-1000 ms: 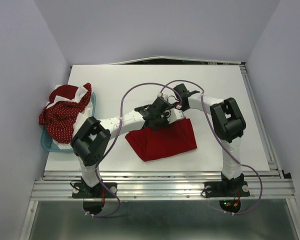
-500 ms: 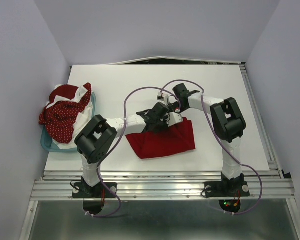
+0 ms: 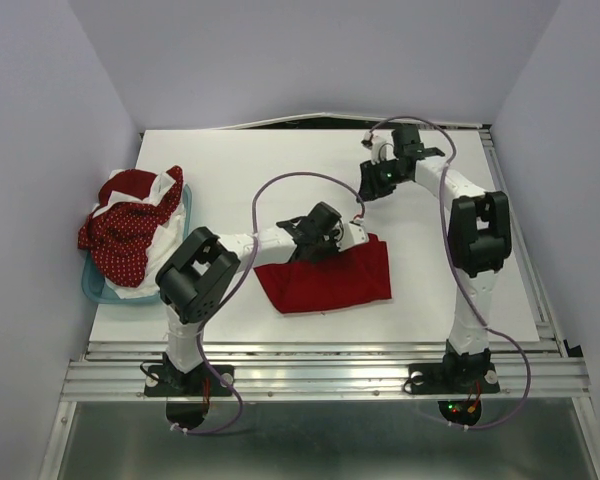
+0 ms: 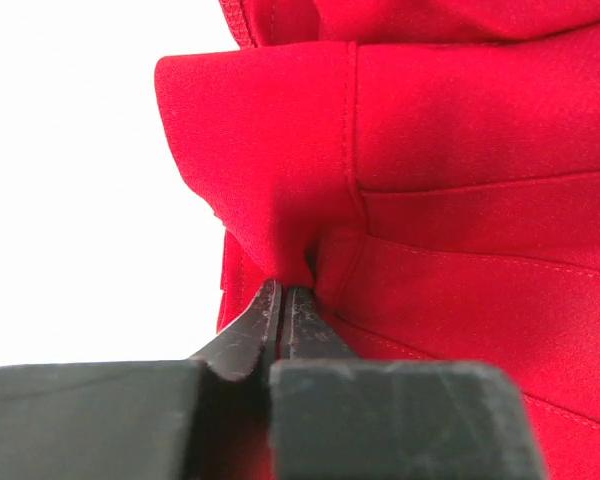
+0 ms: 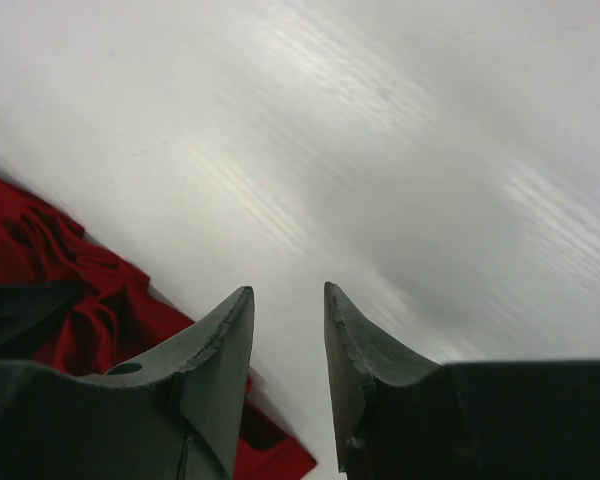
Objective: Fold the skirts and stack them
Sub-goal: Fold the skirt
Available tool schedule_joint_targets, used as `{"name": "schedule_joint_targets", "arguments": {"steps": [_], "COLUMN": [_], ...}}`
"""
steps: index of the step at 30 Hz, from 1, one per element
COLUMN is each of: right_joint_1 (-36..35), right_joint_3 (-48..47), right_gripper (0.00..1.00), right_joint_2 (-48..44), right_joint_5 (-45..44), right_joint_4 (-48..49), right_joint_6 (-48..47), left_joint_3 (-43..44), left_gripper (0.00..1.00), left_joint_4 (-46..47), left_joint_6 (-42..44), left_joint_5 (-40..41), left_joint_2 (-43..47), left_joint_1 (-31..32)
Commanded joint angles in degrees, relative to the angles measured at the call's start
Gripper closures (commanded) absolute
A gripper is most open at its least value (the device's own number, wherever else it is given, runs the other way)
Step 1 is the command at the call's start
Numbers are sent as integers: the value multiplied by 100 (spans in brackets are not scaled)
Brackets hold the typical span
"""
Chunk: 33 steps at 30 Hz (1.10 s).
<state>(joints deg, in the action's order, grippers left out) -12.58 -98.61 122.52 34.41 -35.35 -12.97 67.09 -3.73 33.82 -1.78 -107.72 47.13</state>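
Observation:
The plain red skirt (image 3: 325,283) lies folded on the white table (image 3: 230,170), in front of the arms. My left gripper (image 3: 342,240) sits at its far edge, shut on a pinched fold of the red skirt (image 4: 460,130), with both fingertips (image 4: 265,300) pressed together on the cloth. My right gripper (image 3: 372,180) hangs open over bare table behind the skirt, holding nothing. Its wrist view shows the red skirt (image 5: 40,260) at lower left. A dark red white-dotted skirt (image 3: 125,235) and a white one (image 3: 165,185) are piled at the far left.
A shallow teal tub (image 3: 98,288) holds the skirt pile at the table's left edge. Purple cables (image 3: 280,182) loop over both arms. Pale walls close in left, right and behind.
My right gripper has opened, let go of the red skirt and swung up and back to the right. The left gripper has stayed shut on the skirt's far edge.

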Motion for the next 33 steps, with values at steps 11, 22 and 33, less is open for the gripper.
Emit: {"name": "schedule_joint_targets", "arguments": {"steps": [11, 22, 33], "right_joint_1": [915, -780, -843], "right_joint_3": [1640, 4156, 4481], "right_gripper": [61, 54, 28], "right_joint_2": [-3030, -4080, -2866], "right_joint_5": [1908, 1832, 691], "right_joint_4": [-762, 1117, 2797], "right_joint_6": [-109, 1182, 2641], "left_joint_3": [1629, 2922, 2451], "left_gripper": [69, 43, 35], "left_joint_4": [-1902, -2896, -2134], "left_joint_6": [-324, -973, -1949], "left_joint_5": [-779, -2036, -2933], "left_joint_2": [-1057, -1814, -277], "left_joint_1": [-503, -1197, -2067]}}
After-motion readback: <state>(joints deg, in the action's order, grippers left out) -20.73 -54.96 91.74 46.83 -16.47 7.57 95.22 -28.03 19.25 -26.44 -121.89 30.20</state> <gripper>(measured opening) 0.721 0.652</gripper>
